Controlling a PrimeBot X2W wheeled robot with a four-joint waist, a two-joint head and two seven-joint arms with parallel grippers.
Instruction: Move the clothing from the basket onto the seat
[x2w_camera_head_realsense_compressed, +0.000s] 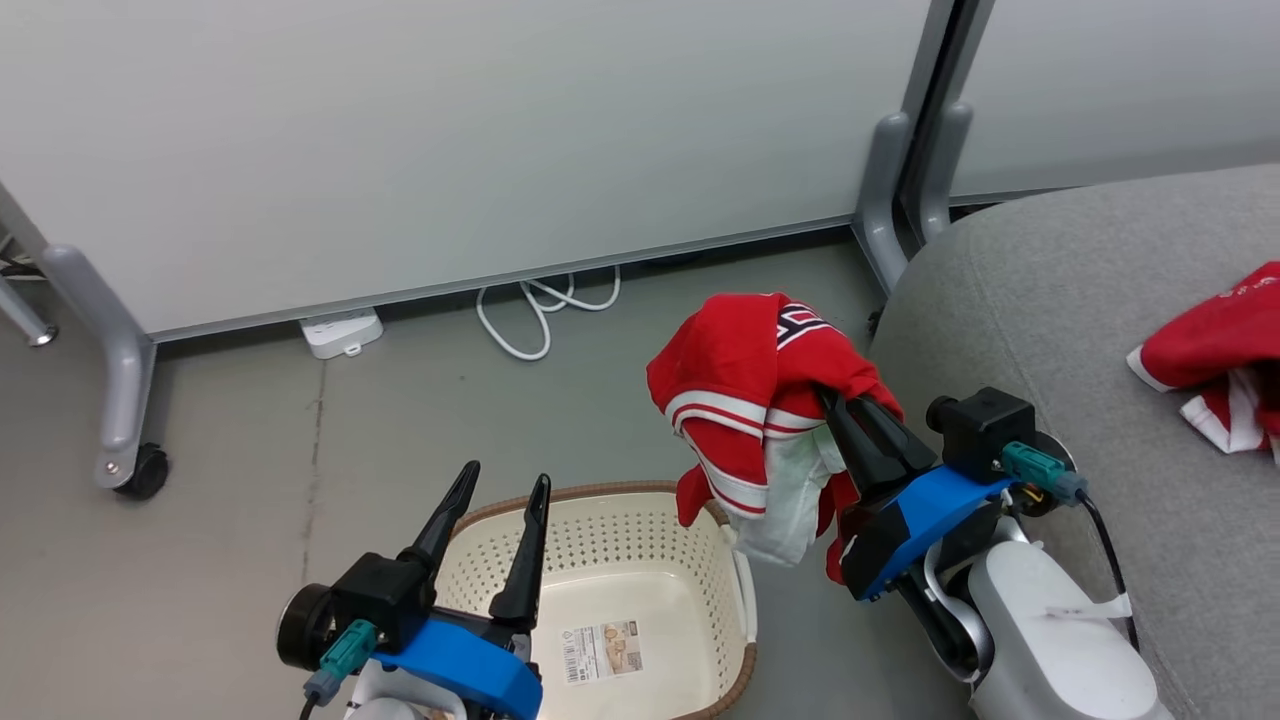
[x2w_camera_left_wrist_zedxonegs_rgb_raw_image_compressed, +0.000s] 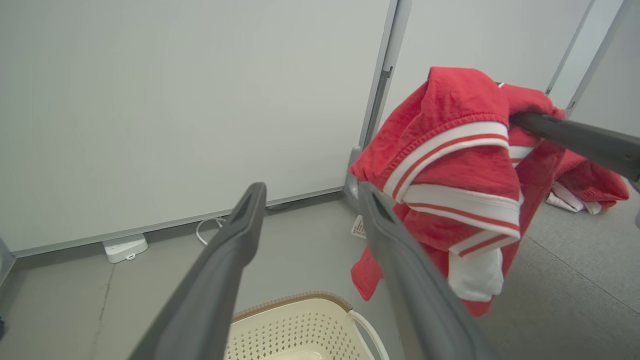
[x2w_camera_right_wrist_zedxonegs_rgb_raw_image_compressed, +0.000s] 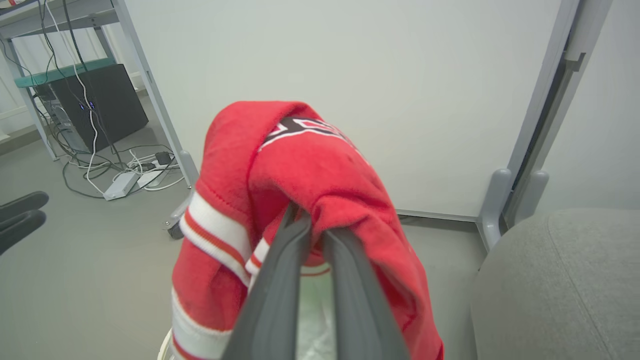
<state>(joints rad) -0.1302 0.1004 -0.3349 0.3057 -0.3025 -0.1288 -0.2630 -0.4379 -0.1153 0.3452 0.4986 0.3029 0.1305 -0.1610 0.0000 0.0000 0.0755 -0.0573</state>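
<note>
Head view: right gripper (x2w_camera_head_realsense_compressed: 845, 408) clenched on a red garment (x2w_camera_head_realsense_compressed: 745, 390), the logo piece, which hangs mid-frame above the basket's far right corner, just left of the seat (x2w_camera_head_realsense_compressed: 1050, 300). Basket (x2w_camera_head_realsense_compressed: 600, 492) at lower centre; what shows of its floor is bare. Second red garment (x2w_camera_head_realsense_compressed: 1215, 340) lies on the seat at the right edge. Left gripper (x2w_camera_head_realsense_compressed: 507, 475) spread, holding nothing, at lower left. Step, as I judge: carrying the last piece across. Next calls for a rightward swing over the cushion, then release.

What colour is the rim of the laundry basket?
Brown, woven-look. The basket shows best in the head view.
</note>
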